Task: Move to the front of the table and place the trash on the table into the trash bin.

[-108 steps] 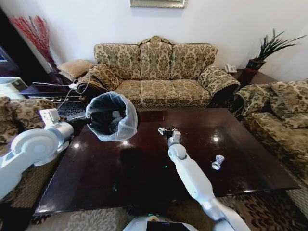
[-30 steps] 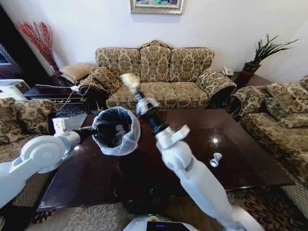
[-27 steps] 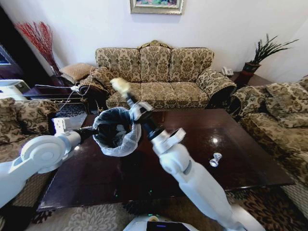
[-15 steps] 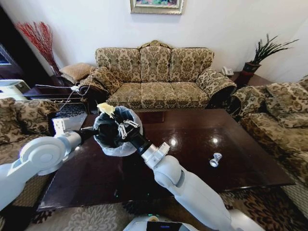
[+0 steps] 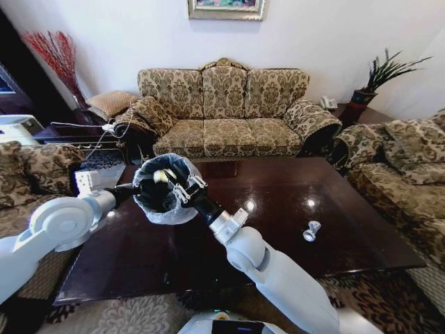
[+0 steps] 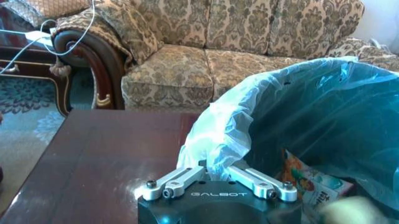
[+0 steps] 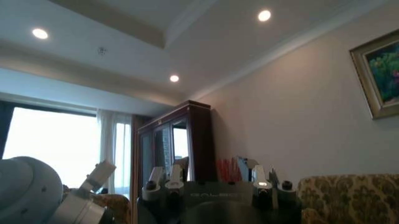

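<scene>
Right gripper (image 5: pixel 182 186) sits at the mouth of the trash bin (image 5: pixel 167 188), arm reaching up from approx 6 o'clock of the head view toward 11 o'clock; its linkages show over the bin's rim, but whether the fingers are apart or closed can't be told, nor whether anything is in them. A pale yellowish scrap (image 5: pixel 160 177) lies inside the bin opening, just beside the gripper at about its 10 o'clock. Left gripper (image 6: pixel 215 179) is clamped on the bin's rim w/ the translucent bag liner (image 6: pixel 218 135) pinched between its fingers, holding the bin tilted above the table (image 5: pixel 278 236), mouth facing the robot. In the left wrist view a red-and-white snack wrapper (image 6: pixel 311 184) rests in the bin, and a blurred pale lump (image 6: pixel 352 212) sits near it at the frame edge. On the table, a small silvery-white cup (image 5: pixel 310 230) lies on its side well apart from both grippers, at approx 3 o'clock of the bin, toward the table's right end. Sofa (image 5: pixel 226 111) stands beyond the table at 12 o'clock.
</scene>
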Motion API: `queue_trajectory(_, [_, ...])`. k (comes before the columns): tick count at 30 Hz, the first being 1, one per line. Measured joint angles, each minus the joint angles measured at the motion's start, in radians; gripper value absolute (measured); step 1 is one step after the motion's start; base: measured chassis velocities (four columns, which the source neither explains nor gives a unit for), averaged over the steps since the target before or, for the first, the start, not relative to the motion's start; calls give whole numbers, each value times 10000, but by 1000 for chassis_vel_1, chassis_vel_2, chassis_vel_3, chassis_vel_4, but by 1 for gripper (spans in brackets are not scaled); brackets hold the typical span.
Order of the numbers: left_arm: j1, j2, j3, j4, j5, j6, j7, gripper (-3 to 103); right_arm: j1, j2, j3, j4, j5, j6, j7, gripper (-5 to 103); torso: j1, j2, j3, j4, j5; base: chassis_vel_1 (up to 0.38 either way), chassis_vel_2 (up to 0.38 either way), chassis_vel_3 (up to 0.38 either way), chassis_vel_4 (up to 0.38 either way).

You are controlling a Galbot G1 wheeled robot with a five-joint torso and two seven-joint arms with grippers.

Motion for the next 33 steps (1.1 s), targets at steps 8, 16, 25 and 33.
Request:
queue_trajectory(8, [112, -125, -129, -30, 74, -5, -5, 0, -703, 180, 1117, 589, 188, -69, 534, 73, 0, 0, 0, 3, -5, 0, 0, 0, 0])
queue_trajectory(16, [-13, -179, -95, 42, 142, -51, -10, 0, -4234, 87, 3990, 939, 93, -783, 1613, 100, 1, 0, 0, -2, 2, 0, 0, 0, 0])
queue_trajectory(25, [21, -404, -89, -79, 244, -58, 8, 0, -6580, 670, 5222, 1186, -128, -702, 1801, 100, -3, 0, -1, 0, -3, -24, -21, 28, 37])
queue_trajectory(33, [40, -522, -100, -128, 322, -60, 31, 0, -6740, 896, 5335, 955, -389, -403, 1992, 100, 0, 0, 0, 2, -2, -147, -160, 184, 151])
